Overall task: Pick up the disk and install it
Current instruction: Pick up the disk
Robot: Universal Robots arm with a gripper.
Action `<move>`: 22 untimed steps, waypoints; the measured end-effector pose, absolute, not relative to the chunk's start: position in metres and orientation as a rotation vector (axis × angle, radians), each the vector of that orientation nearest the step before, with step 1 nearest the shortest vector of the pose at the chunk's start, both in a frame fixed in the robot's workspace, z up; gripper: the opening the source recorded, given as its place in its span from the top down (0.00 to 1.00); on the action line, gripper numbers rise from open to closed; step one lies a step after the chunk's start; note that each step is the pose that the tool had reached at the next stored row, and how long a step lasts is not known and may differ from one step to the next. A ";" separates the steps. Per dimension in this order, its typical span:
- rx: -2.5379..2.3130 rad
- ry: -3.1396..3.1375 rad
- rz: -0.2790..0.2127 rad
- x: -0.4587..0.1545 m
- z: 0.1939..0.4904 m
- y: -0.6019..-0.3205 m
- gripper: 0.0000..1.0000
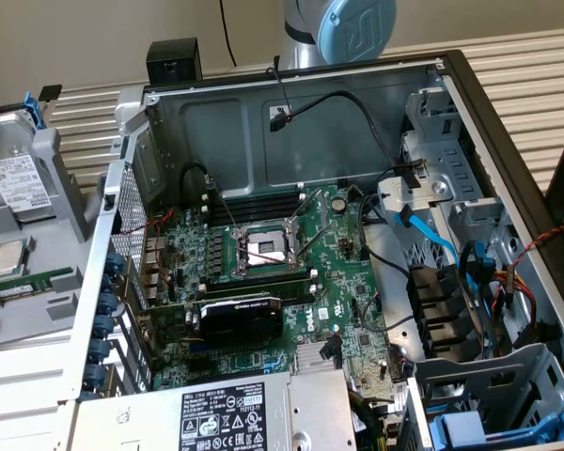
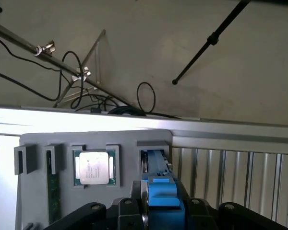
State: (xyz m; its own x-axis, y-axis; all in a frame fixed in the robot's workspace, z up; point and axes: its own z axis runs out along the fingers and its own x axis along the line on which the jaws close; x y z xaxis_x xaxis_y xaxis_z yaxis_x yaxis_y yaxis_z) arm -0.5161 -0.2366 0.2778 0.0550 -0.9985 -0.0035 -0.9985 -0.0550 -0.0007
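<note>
Reach into the computer case [image 1: 226, 132] through its open side. On the exterior view's right, the drive cage [image 1: 451, 211] is crossed by a blue cable [image 1: 430, 235] and a red wire [image 1: 542, 244], so treat both as snag points. A black cable [image 1: 357, 96] loops across the rear wall. Another blue-framed drive [image 1: 470, 432] occupies the lower bay. At the grey holder [image 2: 38, 143], slot walls closely flank the disk [image 2: 156, 165], and the processor chip [image 2: 95, 167] fills the adjacent pocket.
</note>
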 end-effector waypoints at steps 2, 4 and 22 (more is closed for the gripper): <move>-2.280 2.157 0.003 -0.516 0.278 -0.237 0.63; -2.280 2.158 0.004 -0.516 0.278 -0.237 0.63; -2.280 2.158 0.004 -0.519 0.279 -0.237 0.63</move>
State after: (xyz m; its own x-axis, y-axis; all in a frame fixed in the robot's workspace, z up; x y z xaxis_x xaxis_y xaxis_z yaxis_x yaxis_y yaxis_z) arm -0.5186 -0.2366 0.2793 0.0550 -0.9985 -0.0036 -0.9985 -0.0550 -0.0004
